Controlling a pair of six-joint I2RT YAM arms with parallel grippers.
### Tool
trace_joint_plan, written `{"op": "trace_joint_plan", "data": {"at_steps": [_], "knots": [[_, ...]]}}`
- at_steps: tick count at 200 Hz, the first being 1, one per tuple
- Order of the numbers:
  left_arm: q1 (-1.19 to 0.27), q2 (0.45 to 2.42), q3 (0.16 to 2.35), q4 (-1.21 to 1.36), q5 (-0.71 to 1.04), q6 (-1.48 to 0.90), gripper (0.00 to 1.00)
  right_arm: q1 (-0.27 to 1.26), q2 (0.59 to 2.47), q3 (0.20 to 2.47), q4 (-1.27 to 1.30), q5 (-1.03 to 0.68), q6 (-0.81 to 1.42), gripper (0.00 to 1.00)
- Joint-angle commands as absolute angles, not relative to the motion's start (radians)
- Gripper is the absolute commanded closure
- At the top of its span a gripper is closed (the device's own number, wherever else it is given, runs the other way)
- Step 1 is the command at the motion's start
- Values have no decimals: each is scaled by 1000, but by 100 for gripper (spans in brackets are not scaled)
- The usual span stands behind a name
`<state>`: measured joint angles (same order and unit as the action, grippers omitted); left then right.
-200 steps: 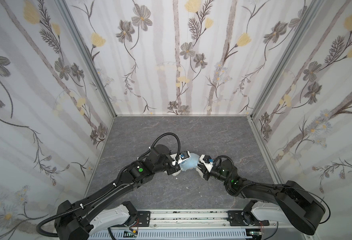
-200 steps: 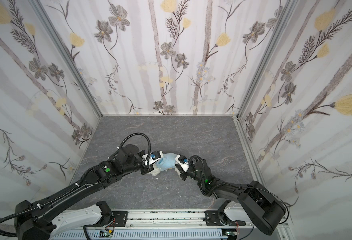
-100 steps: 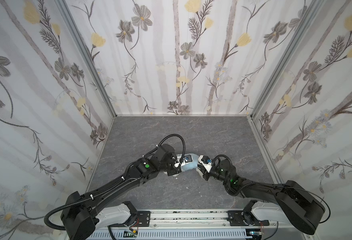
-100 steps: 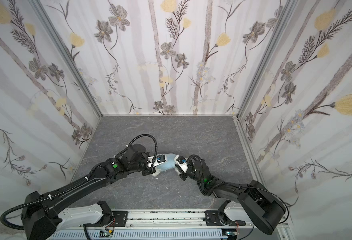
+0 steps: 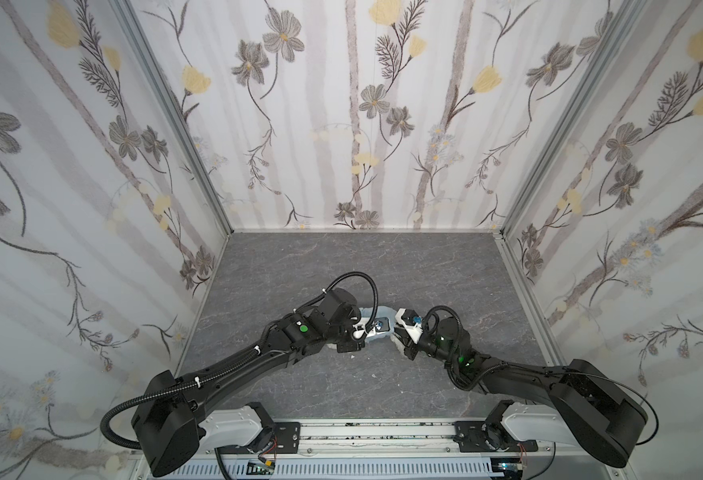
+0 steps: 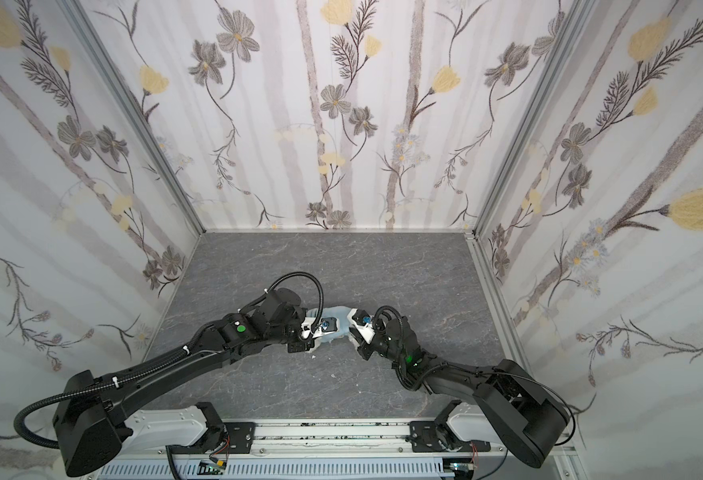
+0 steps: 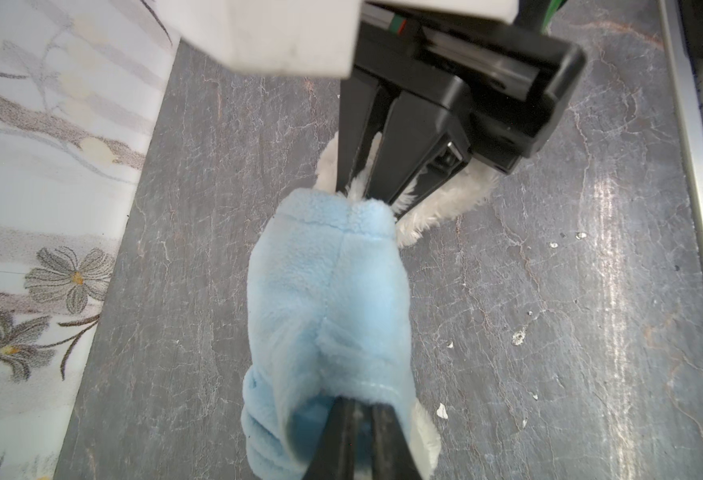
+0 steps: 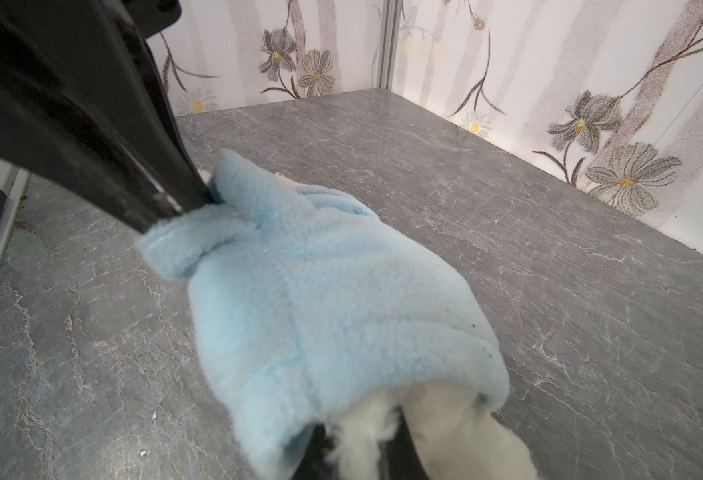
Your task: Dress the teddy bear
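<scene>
1. Pulling the hoodie [image 8: 333, 307] down over the teddy bear [image 7: 437, 203] is the step I judge to be in hand. Blue fleece covers most of the body, and white fur shows at the right hand's end.
2. The bear is held up above the counter [image 7: 549, 291] between my 2 hands. The right hand [image 8: 358, 457] is clamped on its white fur.
3. The left hand [image 7: 354, 436] has its tips buried in the hoodie's edge, jaws close together. I cannot tell whether it grips the fleece.
4. Next, I reckon the right hand must anchor the bear while the left takes a firm pinch and draws fleece toward the right hand. I cannot see the sleeves.
</scene>
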<state>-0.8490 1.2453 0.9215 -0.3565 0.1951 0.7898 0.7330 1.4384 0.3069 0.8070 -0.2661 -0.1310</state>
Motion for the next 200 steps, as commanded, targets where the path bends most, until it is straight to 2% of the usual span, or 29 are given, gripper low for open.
{"op": "trace_joint_plan", "data": {"at_steps": [1, 74, 118, 156, 184, 200], "knots": [[-851, 1255, 951, -344, 206, 799, 81, 739, 1450, 318, 868, -293, -106, 93], [-844, 1314, 966, -299, 219, 789, 67, 746, 1449, 318, 895, -311, -88, 94], [-844, 1360, 969, -289, 198, 818, 64, 749, 1464, 302, 1006, -368, -8, 96], [-846, 1413, 973, -235, 173, 811, 55, 763, 1492, 290, 1162, -417, 109, 97], [-846, 1445, 960, -164, 147, 815, 55, 790, 1519, 294, 1234, -434, 166, 99], [-844, 1467, 956, -137, 151, 815, 62, 792, 1537, 278, 1325, -450, 215, 99]]}}
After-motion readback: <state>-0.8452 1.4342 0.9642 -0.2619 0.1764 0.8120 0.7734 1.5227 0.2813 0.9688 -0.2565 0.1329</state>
